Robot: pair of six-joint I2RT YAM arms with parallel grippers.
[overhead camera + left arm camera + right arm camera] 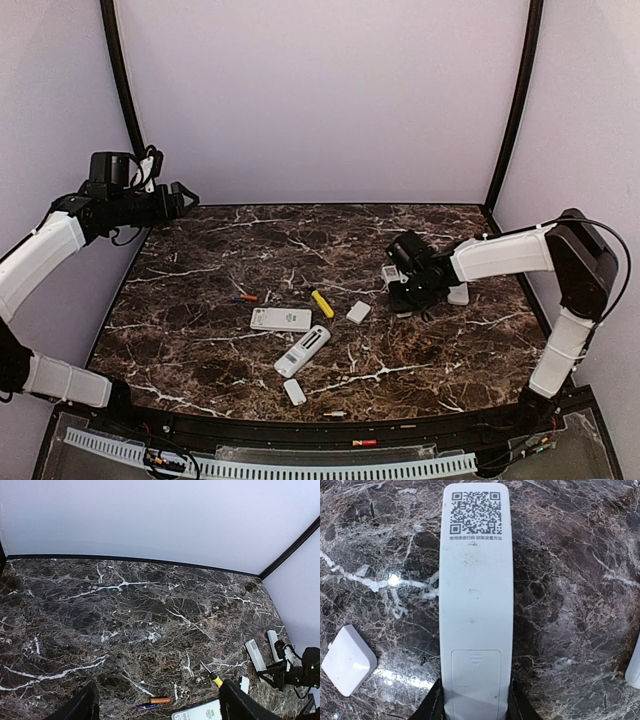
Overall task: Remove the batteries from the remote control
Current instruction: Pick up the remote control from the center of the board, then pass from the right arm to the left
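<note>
The right gripper was clamped on the near end of the white remote, beside its shut battery cover. The remote ran straight away from the gripper. Any batteries inside were hidden. The left gripper, jaws apart, hung far from the remote.

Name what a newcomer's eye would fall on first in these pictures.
The long white remote fills the right wrist view, QR code up, battery cover on, clasped by the right hand. Mid-table lie two more remotes, a yellow-handled screwdriver and loose batteries; the left hand hangs open, high at left.
</note>
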